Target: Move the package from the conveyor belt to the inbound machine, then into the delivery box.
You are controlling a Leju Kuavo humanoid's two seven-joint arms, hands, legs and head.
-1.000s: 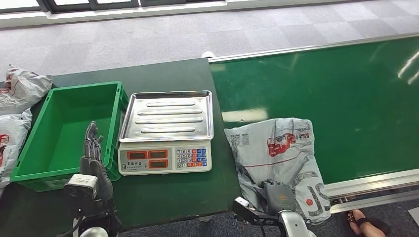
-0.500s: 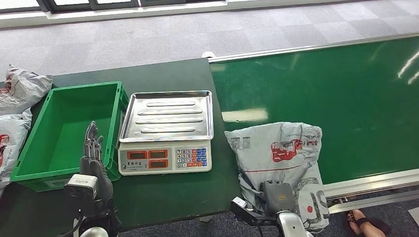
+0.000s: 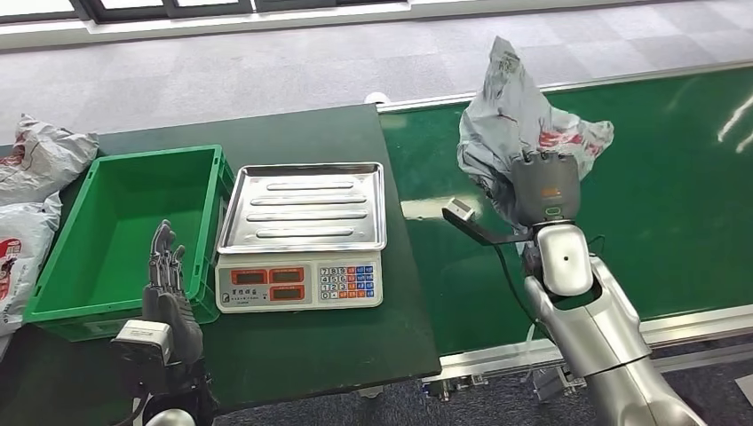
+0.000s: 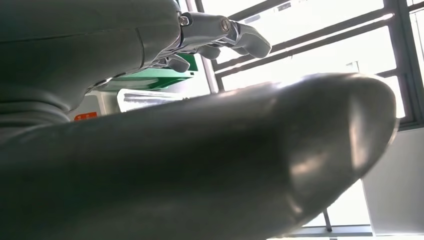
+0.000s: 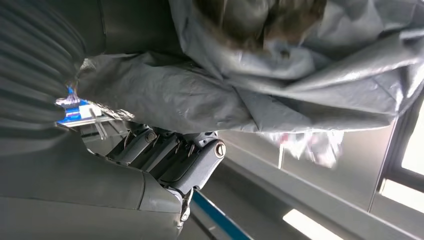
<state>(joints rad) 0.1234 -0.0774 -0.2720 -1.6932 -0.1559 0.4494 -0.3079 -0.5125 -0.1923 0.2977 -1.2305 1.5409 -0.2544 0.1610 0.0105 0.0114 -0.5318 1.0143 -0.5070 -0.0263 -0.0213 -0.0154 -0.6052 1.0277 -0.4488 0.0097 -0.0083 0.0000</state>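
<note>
A grey plastic package (image 3: pixel 515 115) with red print hangs crumpled in the air above the green conveyor belt (image 3: pixel 639 195), held by my right hand (image 3: pixel 546 186). The right wrist view shows the package (image 5: pixel 280 95) bunched against the hand, with the dark fingers (image 5: pixel 170 155) curled under it. The inbound machine, a scale with a steel tray (image 3: pixel 302 209), stands on the dark table left of the belt. The green delivery box (image 3: pixel 124 231) sits left of the scale. My left hand (image 3: pixel 167 284) stands upright near the box's front corner, fingers (image 4: pixel 225 35) straight and holding nothing.
More grey packages (image 3: pixel 35 160) lie on the table left of the green box. The dark table (image 3: pixel 302 355) runs in front of the scale. The belt's metal rail (image 3: pixel 693 324) runs along its near side.
My right hand has lifted the package off the belt's near edge and raised it high over the belt. The left hand has stayed in place.
</note>
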